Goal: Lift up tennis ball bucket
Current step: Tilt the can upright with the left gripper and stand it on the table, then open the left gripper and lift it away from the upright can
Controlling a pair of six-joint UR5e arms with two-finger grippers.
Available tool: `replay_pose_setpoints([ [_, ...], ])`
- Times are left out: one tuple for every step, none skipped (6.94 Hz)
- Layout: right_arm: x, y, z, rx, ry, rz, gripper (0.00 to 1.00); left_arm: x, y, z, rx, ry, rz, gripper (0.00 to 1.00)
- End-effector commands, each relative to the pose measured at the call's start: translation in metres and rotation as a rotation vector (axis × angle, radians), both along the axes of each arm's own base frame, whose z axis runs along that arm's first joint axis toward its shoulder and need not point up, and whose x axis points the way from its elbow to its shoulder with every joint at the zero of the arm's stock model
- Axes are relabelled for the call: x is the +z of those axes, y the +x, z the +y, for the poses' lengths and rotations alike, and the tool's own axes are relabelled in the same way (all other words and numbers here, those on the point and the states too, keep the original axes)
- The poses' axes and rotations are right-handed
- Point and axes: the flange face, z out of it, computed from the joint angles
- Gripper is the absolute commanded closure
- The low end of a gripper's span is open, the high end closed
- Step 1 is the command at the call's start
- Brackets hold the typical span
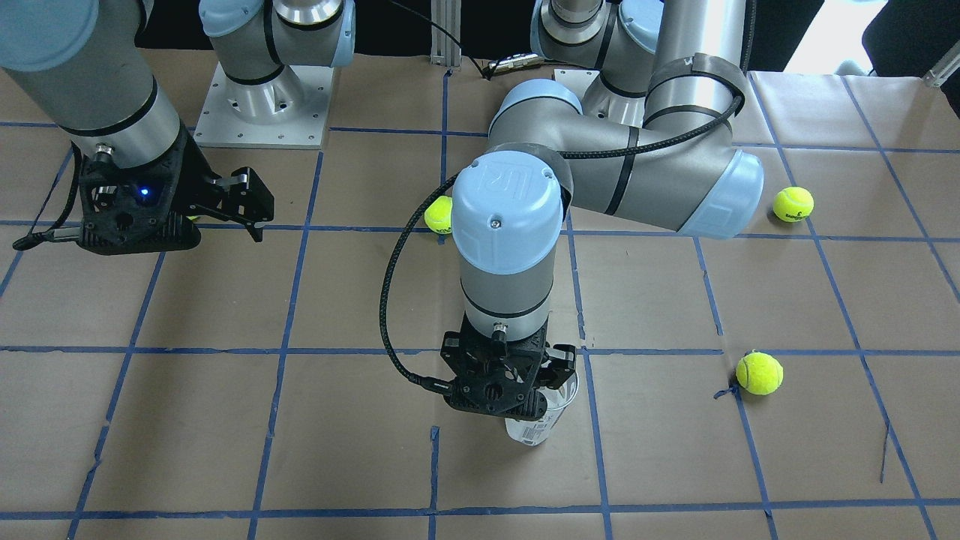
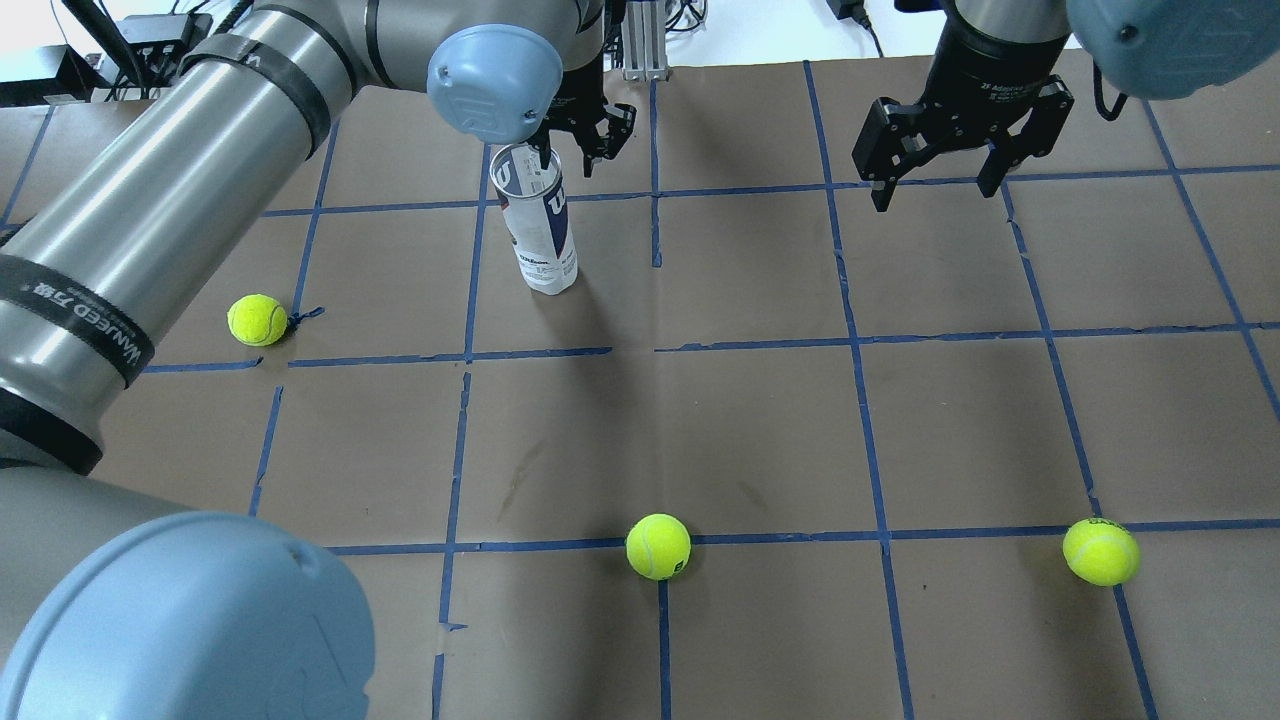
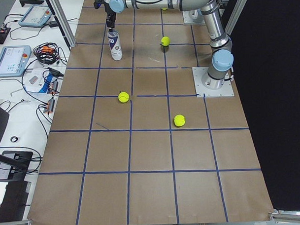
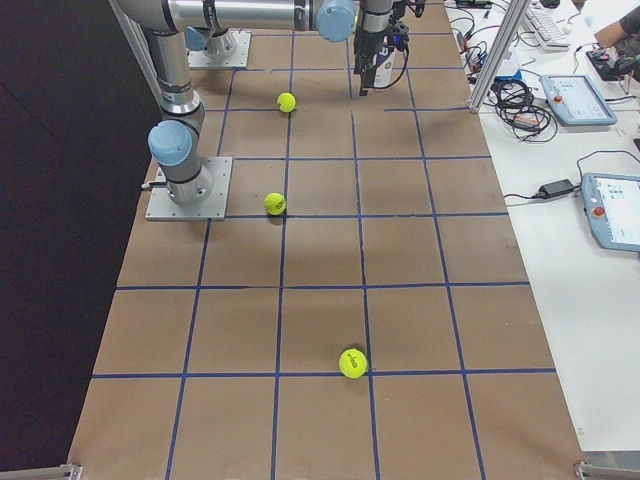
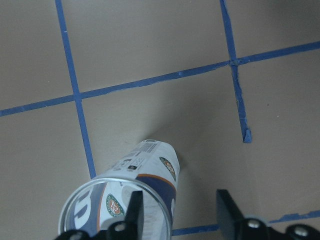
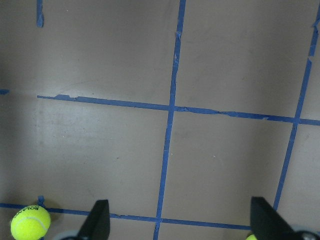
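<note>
The tennis ball bucket [image 2: 540, 225] is a clear tube with a white and navy label. It stands upright on the brown table, open rim up, and also shows in the front view [image 1: 534, 429] and the left wrist view [image 5: 135, 192]. My left gripper [image 2: 572, 150] is open right over its top. In the left wrist view one finger [image 5: 134, 210] reaches inside the rim and the other finger [image 5: 227, 212] hangs outside the wall, apart from it. My right gripper [image 2: 955, 170] is open and empty, hovering far from the tube.
Five yellow-green tennis balls lie loose on the table [image 2: 700, 420], among them one left of the tube [image 2: 257, 320], one at the near middle [image 2: 658, 546], one at the near right [image 2: 1101, 551]. Blue tape lines grid the table. Desks with gear stand beyond the far edge [image 3: 30, 72].
</note>
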Motion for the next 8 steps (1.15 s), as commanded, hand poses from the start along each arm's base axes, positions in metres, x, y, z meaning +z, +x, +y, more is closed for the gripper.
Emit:
replay_pose_setpoints([
  [0.0, 0.0, 0.0, 0.001, 0.0, 0.0, 0.0, 0.065, 0.009, 0.038, -0.001, -0.004, 0.025, 0.18],
  [0.0, 0.0, 0.0, 0.001, 0.001, 0.003, 0.0, 0.096, 0.02, 0.072, 0.001, 0.033, 0.017, 0.18],
  [0.001, 0.0, 0.0, 0.0, -0.004, 0.0, 0.0, 0.099, 0.029, 0.096, 0.004, 0.056, 0.014, 0.18],
  [0.001, 0.0, 0.001, 0.0, -0.001, 0.0, 0.0, 0.095, 0.064, 0.117, 0.027, 0.08, 0.012, 0.18],
  [0.001, 0.0, 0.0, 0.0, -0.002, 0.0, 0.0, 0.103, 0.104, 0.131, 0.082, 0.089, 0.08, 0.18],
  [0.001, 0.0, 0.001, 0.0, 0.0, 0.0, 0.0, 0.11, 0.122, 0.143, 0.12, 0.095, 0.138, 0.17],
  [-0.001, 0.0, 0.0, 0.0, 0.003, 0.0, 0.0, 0.099, 0.127, 0.148, 0.127, 0.12, 0.129, 0.17],
  [-0.001, 0.0, 0.0, -0.001, 0.001, -0.002, 0.0, 0.098, 0.126, 0.154, 0.125, 0.11, 0.13, 0.16],
])
